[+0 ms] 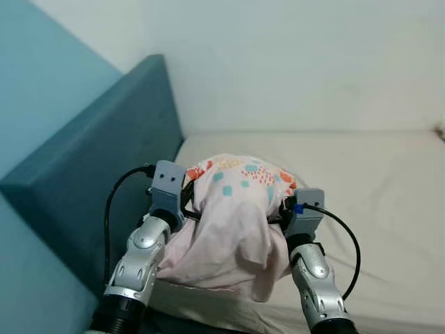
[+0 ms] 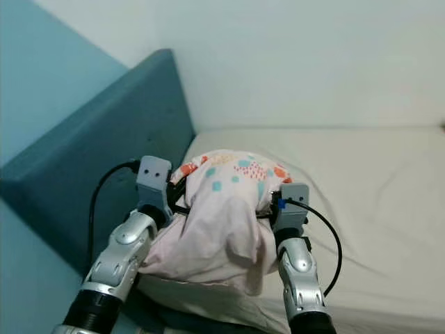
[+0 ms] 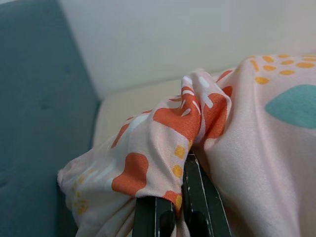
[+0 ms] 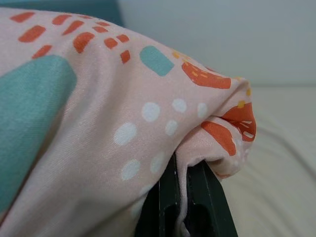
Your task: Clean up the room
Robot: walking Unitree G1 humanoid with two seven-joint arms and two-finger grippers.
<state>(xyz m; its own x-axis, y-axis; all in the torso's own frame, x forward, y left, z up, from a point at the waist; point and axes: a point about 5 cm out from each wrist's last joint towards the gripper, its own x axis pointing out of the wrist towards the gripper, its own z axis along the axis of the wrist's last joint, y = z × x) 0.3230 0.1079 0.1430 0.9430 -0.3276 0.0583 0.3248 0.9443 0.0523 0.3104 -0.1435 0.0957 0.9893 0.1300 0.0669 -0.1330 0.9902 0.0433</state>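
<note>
At lower centre of the left eye view the pillow (image 1: 233, 216) hangs over the bed (image 1: 375, 181), carrying in hand, setting down next; each wrist view shows left gripper (image 3: 178, 205) and right gripper (image 4: 182, 197) pinching its corner.

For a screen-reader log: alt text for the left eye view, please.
Both grippers, left gripper and right gripper, hold up a pink patterned pillow by its sides over a cream mattress, beside a teal headboard.
</note>
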